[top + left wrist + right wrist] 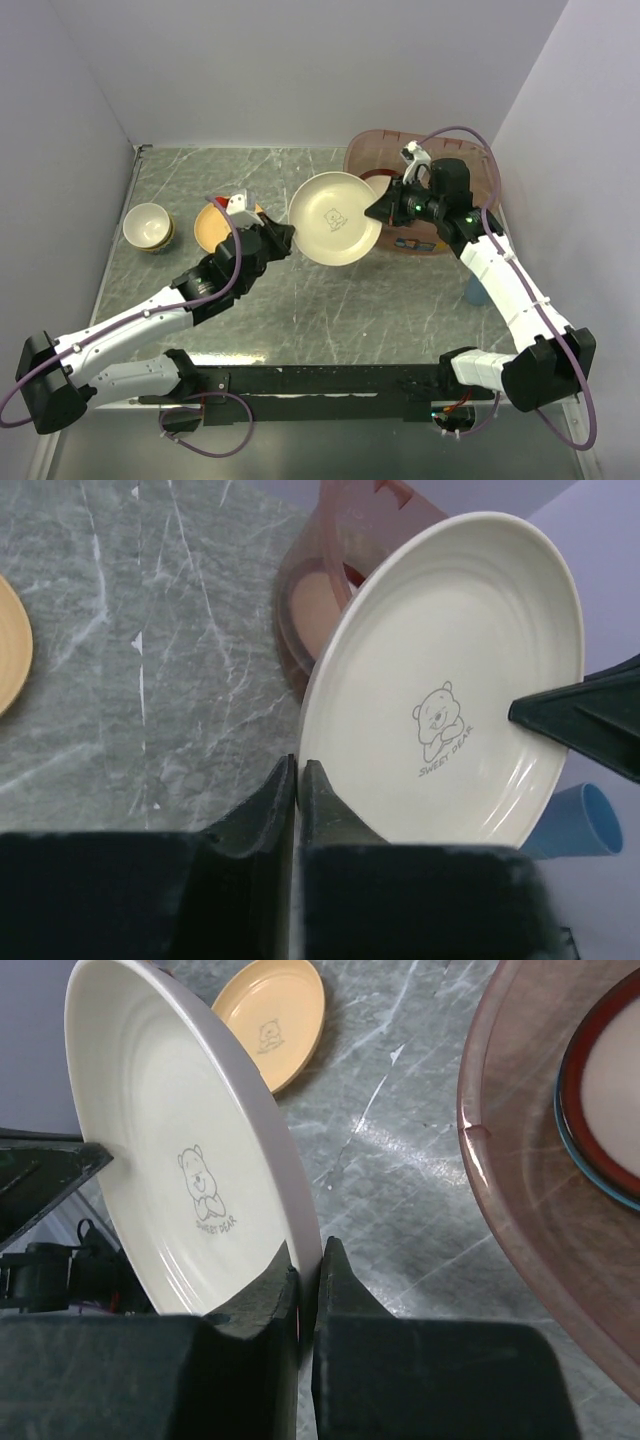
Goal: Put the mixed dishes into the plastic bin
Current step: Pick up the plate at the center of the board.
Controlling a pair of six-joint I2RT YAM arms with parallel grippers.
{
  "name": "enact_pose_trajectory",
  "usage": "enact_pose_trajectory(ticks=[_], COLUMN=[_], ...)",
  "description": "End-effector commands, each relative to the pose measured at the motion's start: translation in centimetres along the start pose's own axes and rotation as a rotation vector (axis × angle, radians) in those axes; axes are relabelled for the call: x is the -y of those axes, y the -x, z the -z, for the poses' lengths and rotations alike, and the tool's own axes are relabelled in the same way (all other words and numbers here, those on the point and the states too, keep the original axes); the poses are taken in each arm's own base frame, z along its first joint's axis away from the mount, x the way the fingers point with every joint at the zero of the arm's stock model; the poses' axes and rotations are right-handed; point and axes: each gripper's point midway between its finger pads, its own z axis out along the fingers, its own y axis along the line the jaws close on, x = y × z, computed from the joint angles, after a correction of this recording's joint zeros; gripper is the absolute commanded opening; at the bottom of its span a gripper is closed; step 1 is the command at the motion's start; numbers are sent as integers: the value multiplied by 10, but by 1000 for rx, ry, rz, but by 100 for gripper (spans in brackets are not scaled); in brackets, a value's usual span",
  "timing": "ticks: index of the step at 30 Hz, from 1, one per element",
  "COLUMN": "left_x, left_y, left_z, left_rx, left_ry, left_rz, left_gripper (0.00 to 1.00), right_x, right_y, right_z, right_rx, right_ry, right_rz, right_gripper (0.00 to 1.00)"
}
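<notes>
Pinches round cream bear-printed plate (pixel 335 218) by its rim: left gripper (pixel 287 237) clamped at 8 o'clock, right gripper (pixel 377 210) at 3 o'clock. Hangs tilted, airborne, at 9 o'clock of translucent pinkish plastic bin (pixel 385 140). Likely rigid, glossy-slick, breakable; wants firm rim holds.

left arm (pixel 130 325) and right arm (pixel 505 285): white shells, black joints and bases; purple cables (pixel 458 128) loop beside each; left gripper (pixel 298 780) and right gripper (pixel 308 1260) matte black, wedge-fingered; green lights (pixel 468 217) near right wrist.
</notes>
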Motion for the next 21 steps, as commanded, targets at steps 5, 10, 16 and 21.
enact_pose_trajectory(ticks=[5,10,16,21], left_x=[35,5,-47,-74], left_y=[19,42,79,105], left_z=[24,30,17,10], left_rx=[52,91,73,52], left_ry=[-257,-239,-132,-40], left_rz=[-124,-237,-300,-319], left_gripper=[84,99,99,99], right_x=[1,5,28,43], right_y=[37,45,63,72], right_z=[32,52,73,84], right_rx=[99,133,183,195], right_ry=[110,170,112,57], right_rz=[44,90,89,96], right_gripper=[0,0,0,0])
